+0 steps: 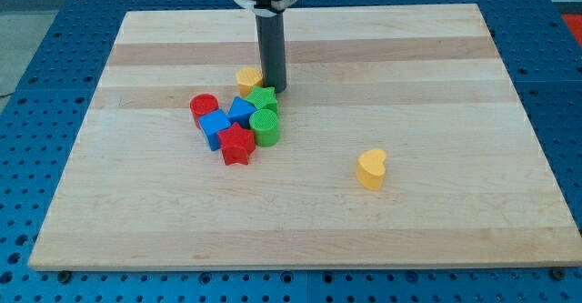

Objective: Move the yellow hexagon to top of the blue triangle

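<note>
The yellow hexagon [248, 78] lies at the top of a cluster of blocks near the board's middle. The blue triangle [241, 110] sits just below it, touching or nearly so. My tip [274, 89] stands just right of the yellow hexagon and just above the green star [263, 98]. The rod rises straight up from there to the view's top.
The cluster also holds a red cylinder [204, 108], a blue cube [215, 128], a red star [236, 145] and a green cylinder [265, 126]. A yellow heart [371, 168] lies alone at the lower right. The wooden board [436, 66] sits on a blue perforated table.
</note>
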You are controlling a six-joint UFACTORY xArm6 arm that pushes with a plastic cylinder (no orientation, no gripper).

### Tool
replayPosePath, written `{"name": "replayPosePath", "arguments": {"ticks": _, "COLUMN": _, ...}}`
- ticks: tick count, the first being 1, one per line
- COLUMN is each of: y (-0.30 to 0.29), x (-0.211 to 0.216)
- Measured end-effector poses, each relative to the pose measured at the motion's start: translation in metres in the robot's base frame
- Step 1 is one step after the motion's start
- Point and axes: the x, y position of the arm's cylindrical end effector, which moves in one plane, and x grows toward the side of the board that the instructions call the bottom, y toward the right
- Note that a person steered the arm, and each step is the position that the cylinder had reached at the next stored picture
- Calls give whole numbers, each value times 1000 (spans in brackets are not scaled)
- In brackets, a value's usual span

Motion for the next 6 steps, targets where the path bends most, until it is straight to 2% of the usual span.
{"name": "replayPosePath", "arguments": {"ticks": 1, "y": 13, "x": -12}}
{"name": "replayPosePath", "arguments": {"ticks": 2, "y": -9, "x": -42}}
{"name": "replayPosePath", "arguments": {"ticks": 3, "y": -31, "x": -26}}
{"name": "replayPosePath", "arguments": {"ticks": 6, "y": 9, "x": -17}}
